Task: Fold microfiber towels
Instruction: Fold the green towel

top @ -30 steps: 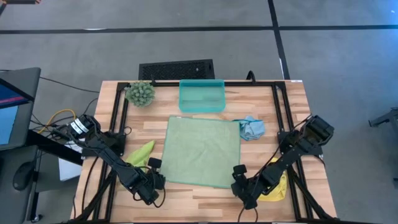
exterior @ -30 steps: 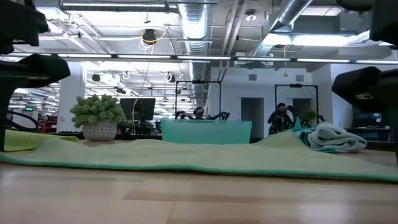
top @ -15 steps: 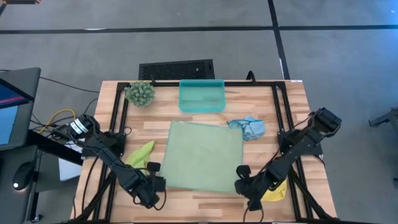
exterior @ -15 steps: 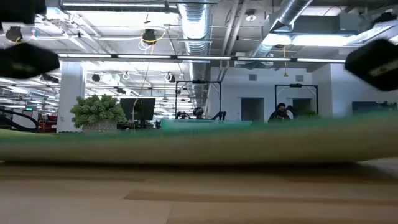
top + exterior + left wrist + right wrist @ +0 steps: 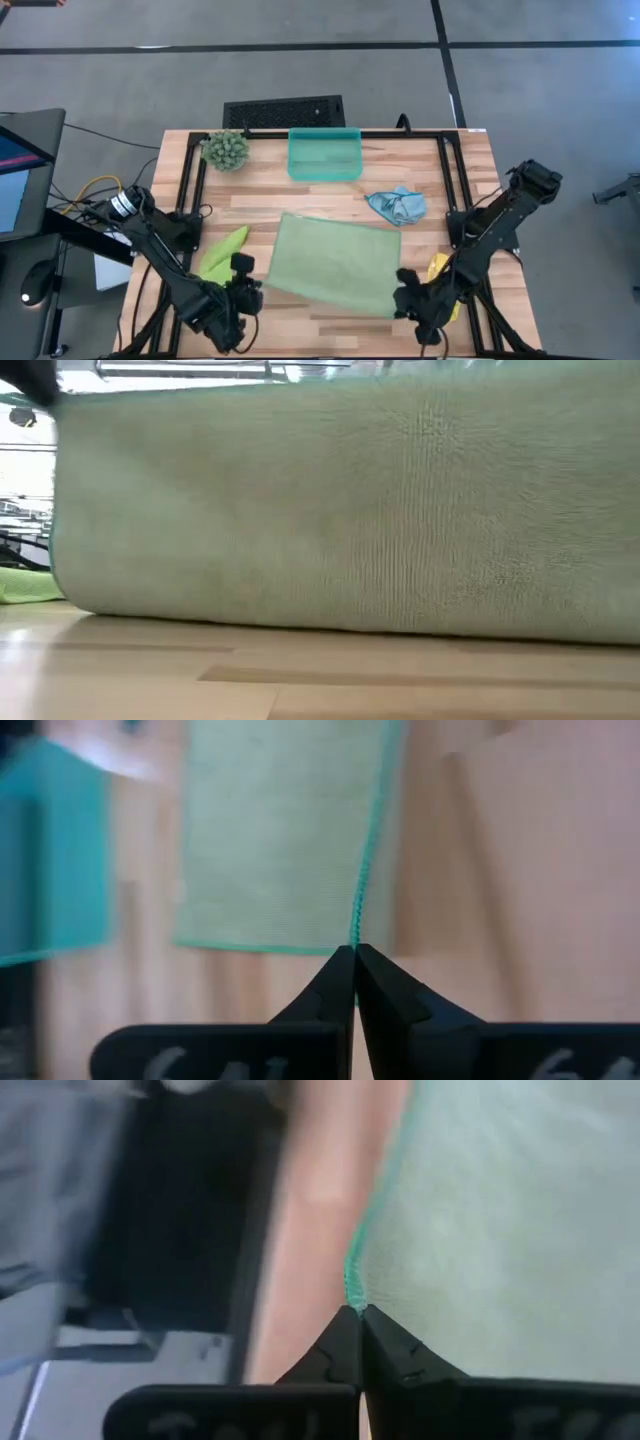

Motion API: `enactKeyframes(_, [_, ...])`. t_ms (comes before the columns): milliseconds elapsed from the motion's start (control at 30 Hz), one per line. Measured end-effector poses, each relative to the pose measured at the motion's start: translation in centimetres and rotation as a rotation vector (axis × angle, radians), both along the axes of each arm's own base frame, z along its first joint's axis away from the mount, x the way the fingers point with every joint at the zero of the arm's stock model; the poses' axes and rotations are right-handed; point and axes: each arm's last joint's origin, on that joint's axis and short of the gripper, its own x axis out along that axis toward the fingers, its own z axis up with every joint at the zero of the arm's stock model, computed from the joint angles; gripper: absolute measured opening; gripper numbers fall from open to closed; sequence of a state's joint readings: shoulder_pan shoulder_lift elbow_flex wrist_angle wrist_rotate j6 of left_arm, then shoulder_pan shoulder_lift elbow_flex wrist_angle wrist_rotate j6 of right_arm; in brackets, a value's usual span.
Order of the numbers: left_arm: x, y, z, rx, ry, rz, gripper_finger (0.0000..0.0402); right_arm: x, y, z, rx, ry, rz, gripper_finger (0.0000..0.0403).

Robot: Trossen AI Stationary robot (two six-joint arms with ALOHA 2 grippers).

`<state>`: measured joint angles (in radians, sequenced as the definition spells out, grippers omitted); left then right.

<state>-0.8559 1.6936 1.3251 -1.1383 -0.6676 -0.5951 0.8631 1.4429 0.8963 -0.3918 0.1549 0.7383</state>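
The pale sage green towel [image 5: 335, 262] sits mid-table with its near edge raised and its far edge [image 5: 345, 221] on the wood. In the low view it [image 5: 350, 510] hangs like a curtain down to the tabletop. My left gripper [image 5: 252, 288] is shut on its near left corner and my right gripper [image 5: 399, 297] on its near right corner. The lime green towel [image 5: 224, 251] lies bunched to the left. The light blue towel [image 5: 397, 205] lies crumpled at the far right. The yellow towel [image 5: 440, 270] is partly hidden under my right arm. My left gripper pinches the sage towel's near left corner [image 5: 355, 934] between its two fingertips, right at the teal-stitched hem, slanting down from the near side. The cloth runs away from the fingers down toward the table. My right gripper pinches the near right corner [image 5: 351, 1294] at the stitched hem in the same way, slanting down from the near side. That corner is lifted clear, and the towel's far part lies on the wood.
A teal plastic tray [image 5: 325, 153] stands at the far middle of the table, and a spiky green plant ball [image 5: 226, 150] at the far left. A black frame [image 5: 190, 180] runs along the table's sides. Bare wood shows between the tray and the sage towel.
Both grippers have risen with the sage towel's near corners. The near edge has gone from lying flat to lifted clear of the table. The far edge has slid toward the table's near edge, opening a gap to the tray. The other towels have stayed put.
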Motion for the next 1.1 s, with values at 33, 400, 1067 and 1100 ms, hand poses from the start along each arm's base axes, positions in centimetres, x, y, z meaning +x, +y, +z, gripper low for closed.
enactKeyframes(33, [0.2, 0.5, -0.1, 0.028, -0.006, 0.012, 0.0000, -0.3, -0.3, -0.1, -0.021, 0.033, -0.037, 0.0016])
enactKeyframes(400, [3.1, 7.9, -3.9, 0.293, -0.025, 0.239, 0.0000, -0.3, -5.0, -1.1, -0.333, 0.143, -0.370, 0.0021])
enactKeyframes(1067, [3.7, 8.6, -5.7, 0.207, 0.052, 0.193, 0.0000, 1.3, -3.9, -0.6, -0.058, 0.179, -0.218, 0.0014])
enactKeyframes(1100, [3.6, 7.7, -5.1, 0.193, 0.055, 0.161, 0.0000, 1.2, -3.0, -0.3, -0.009, 0.151, -0.155, 0.0013])
